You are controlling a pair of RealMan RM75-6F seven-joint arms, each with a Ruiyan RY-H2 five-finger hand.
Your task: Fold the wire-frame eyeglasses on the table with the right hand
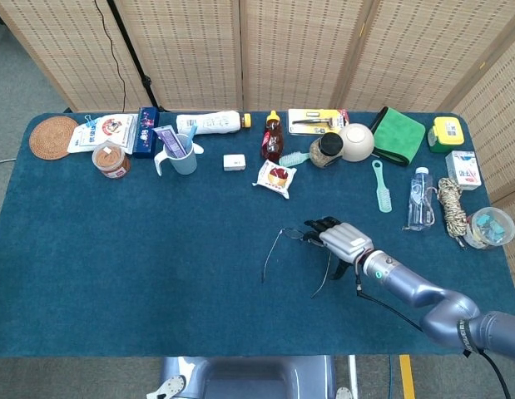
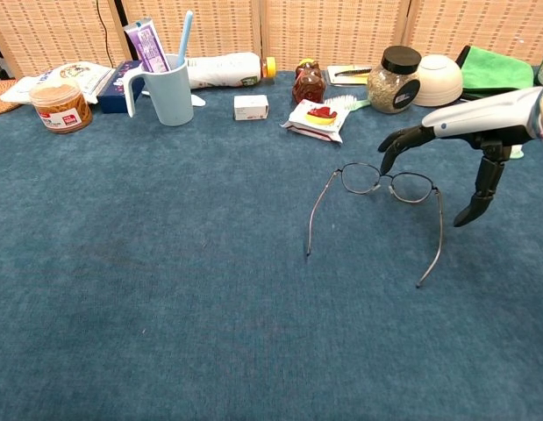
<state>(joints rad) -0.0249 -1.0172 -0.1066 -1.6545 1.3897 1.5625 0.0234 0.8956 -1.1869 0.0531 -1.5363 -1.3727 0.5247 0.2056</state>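
The wire-frame eyeglasses (image 2: 376, 187) lie on the blue table (image 1: 141, 266) with both temples swung out toward me; in the head view their right temple (image 1: 269, 257) shows beside my hand. My right hand (image 1: 340, 239) hovers over the lenses and holds nothing. Its fingertips (image 2: 385, 161) hang just above the bridge and far lens rim, and I cannot tell whether they touch. The thumb (image 2: 465, 214) points down, apart, to the right of the right temple (image 2: 433, 250). In the chest view my right hand (image 2: 468, 124) reaches in from the right edge. My left hand is out of sight.
Behind the glasses lie a snack packet (image 1: 274, 177), a small white box (image 1: 234, 162), a sauce bottle (image 1: 273, 138), a jar (image 1: 327, 150) and a bowl (image 1: 355, 141). A green brush (image 1: 380, 184) and a water bottle (image 1: 418, 198) sit to the right, a mug with toothpaste (image 1: 180, 154) back left.
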